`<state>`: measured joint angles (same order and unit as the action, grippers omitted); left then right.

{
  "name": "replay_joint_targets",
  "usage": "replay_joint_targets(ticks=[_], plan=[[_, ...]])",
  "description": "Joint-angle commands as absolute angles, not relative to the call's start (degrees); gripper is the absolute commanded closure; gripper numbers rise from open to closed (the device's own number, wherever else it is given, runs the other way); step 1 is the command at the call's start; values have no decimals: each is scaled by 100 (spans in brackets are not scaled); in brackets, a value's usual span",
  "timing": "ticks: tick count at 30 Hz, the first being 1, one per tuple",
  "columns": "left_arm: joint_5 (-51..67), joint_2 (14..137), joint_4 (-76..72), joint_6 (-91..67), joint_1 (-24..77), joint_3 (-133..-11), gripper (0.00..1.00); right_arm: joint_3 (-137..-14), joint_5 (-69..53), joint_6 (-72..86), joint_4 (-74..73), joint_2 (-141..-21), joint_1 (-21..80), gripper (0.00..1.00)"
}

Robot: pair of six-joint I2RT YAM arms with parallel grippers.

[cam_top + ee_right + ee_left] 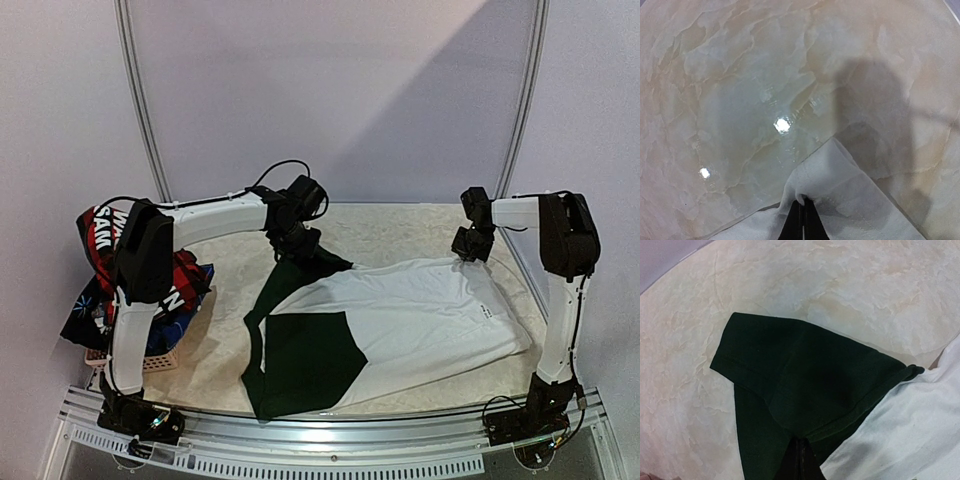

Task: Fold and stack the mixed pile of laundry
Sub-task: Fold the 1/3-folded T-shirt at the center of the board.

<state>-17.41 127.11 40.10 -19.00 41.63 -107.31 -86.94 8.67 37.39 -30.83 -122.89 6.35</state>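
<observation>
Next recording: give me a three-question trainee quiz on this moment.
1. True or false: the left gripper and right gripper are both shut on the T-shirt.
2. Which fabric does the left gripper pinch? A white, B dark green, C red plaid.
3. Fill in: the other clothes are heaped over a pink ___.
Key: 1 true; 2 B; 3 basket.

Ahead of the right gripper (pixel 803 206) a polished, marble-like tabletop (pixel 740 75) is seen, glossy enough that light spots are mirrored. The T-shirt (pixel 845 200) pinched in it is shown as soft, matt white cloth; at the left gripper (pixel 801 452) its dark green sleeve (pixel 805 375) is finely knitted, hem stitched
</observation>
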Motion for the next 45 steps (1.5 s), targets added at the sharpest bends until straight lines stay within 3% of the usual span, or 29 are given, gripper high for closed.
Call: replay_joint_targets(ticks=[1,31,45], plan=[[-1820,12529,4072,-1802,4219,-10797,100,-8771,809,3636,-3232,-12500,624,100],[-2170,13329,4877,-1554,3506,-12657,100,-10203,390,3598,-3083,-12832,576,100],[-2391,12454,5269,-2446,4301,-11687,100,-9496,217,3506,-2872,-12245,571,100]])
